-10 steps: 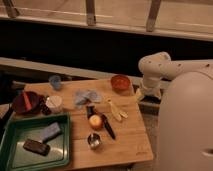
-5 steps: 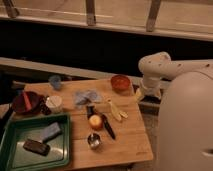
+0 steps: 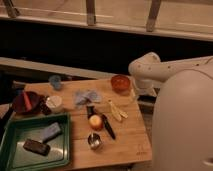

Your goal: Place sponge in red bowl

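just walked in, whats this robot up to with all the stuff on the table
A one-armed robot is meant to put the sponge into the red bowl, but that step is not yet begun. The sponge lies in the green tray at the table's front left, next to a dark brown block. The gripper hangs open at the table's right edge, close to the bowl, holding nothing.

The sponge [image 3: 50,132] lies in the green tray [image 3: 15,160], next to a brown block [image 3: 36,146]. The red bowl [image 3: 120,82] sits far across the surface [image 3: 130,142], close to the white arm [image 3: 150,67]. The gripper is hidden behind that arm, jaws wide apart.
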Robot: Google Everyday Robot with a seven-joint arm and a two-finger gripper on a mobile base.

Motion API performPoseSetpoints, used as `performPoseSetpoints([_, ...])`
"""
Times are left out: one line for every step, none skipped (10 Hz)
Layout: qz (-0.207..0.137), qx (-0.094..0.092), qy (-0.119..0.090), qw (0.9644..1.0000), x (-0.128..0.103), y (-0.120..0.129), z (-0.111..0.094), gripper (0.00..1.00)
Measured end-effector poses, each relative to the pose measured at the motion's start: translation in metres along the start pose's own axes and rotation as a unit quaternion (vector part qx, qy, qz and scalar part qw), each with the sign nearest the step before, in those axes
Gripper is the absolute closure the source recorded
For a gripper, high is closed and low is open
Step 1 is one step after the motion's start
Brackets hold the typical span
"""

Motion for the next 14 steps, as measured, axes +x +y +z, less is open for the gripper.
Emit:
performPoseSetpoints([-0.022, 0.004, -0.009, 0.9997, -0.01, 0.021, -0.005, 0.2])
performPoseSetpoints([-0.048, 0.004, -0.017, 0.9987, -0.021, 0.047, -0.011, 0.2])
performPoseSetpoints([-0.072, 0.002, -0.026, 0.9971, -0.03, 0.072, -0.017, 0.2])
performPoseSetpoints([-0.096, 0.001, -0.033, 0.9948, -0.035, 0.095, -0.023, 0.2])
performPoseSetpoints([-0.122, -0.002, -0.037, 0.9918, -0.037, 0.12, -0.029, 0.2])
performPoseSetpoints([-0.161, -0.009, -0.045, 0.9859, -0.038, 0.158, -0.038, 0.2])
performPoseSetpoints([-0.188, -0.015, -0.049, 0.9808, -0.036, 0.185, -0.044, 0.2])
performPoseSetpoints([-0.219, -0.023, -0.053, 0.974, -0.029, 0.213, -0.051, 0.2])
performPoseSetpoints([-0.252, -0.032, -0.055, 0.9656, -0.019, 0.242, -0.057, 0.2])
performPoseSetpoints([-0.281, -0.043, -0.056, 0.9573, -0.01, 0.268, -0.063, 0.2])
performPoseSetpoints([-0.32, -0.058, -0.056, 0.944, 0.004, 0.301, -0.072, 0.2])
performPoseSetpoints([-0.345, -0.069, -0.055, 0.9342, 0.014, 0.32, -0.078, 0.2])
performPoseSetpoints([-0.35, -0.07, -0.055, 0.9326, 0.016, 0.323, -0.078, 0.2])
performPoseSetpoints([-0.349, -0.07, -0.055, 0.933, 0.015, 0.322, -0.078, 0.2])
